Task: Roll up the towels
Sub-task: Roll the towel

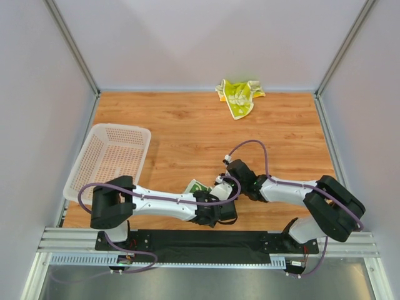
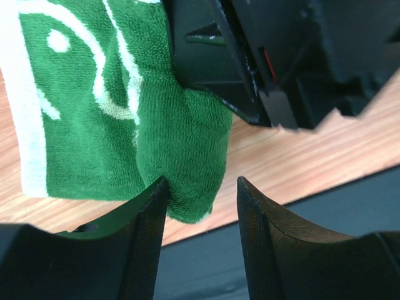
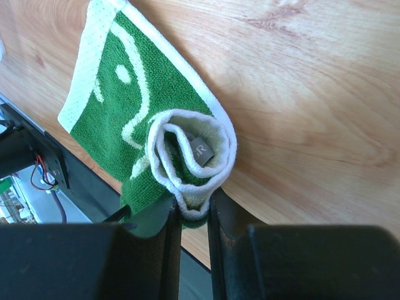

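Note:
The dark green towel (image 3: pixel 112 106) with white pattern lies on the wooden table near the front edge, partly rolled from one end. My right gripper (image 3: pixel 194 209) is shut on the rolled end, pinching its white hem. My left gripper (image 2: pixel 200 190) stands open at the other end of the roll (image 2: pixel 181 144). That end touches the left gripper's left finger (image 2: pixel 150 212), with a gap to the other finger. In the top view the green towel (image 1: pixel 197 186) shows just beyond the left wrist. The yellow and lime-green towel (image 1: pixel 239 97) lies crumpled at the table's far edge.
A white perforated basket (image 1: pixel 106 159) sits at the table's left side. A black base strip (image 1: pixel 206 240) runs along the near edge, just below the green towel. Grey walls enclose the table on three sides.

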`<action>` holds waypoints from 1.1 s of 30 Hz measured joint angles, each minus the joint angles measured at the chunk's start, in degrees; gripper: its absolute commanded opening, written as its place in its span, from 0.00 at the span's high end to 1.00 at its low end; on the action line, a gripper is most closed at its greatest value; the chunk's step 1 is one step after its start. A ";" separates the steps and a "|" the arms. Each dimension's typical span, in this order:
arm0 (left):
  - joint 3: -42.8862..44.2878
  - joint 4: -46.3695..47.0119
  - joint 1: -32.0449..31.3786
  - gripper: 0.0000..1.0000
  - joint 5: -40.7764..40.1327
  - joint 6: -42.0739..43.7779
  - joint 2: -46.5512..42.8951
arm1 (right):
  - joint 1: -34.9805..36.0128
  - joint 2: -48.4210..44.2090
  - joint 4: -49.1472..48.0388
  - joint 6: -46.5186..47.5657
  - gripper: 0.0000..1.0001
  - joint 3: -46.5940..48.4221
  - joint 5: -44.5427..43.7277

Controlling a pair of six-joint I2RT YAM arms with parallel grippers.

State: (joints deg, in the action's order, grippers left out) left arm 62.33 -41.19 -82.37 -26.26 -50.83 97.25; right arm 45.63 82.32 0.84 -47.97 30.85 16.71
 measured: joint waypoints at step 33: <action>-12.07 17.75 3.04 1.00 -0.48 3.41 -4.50 | -7.72 4.37 7.41 4.68 0.79 5.51 6.45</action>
State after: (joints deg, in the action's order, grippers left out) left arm 50.26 -23.44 -79.33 -26.74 -47.42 92.75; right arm 37.91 86.70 8.25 -43.29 36.36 23.16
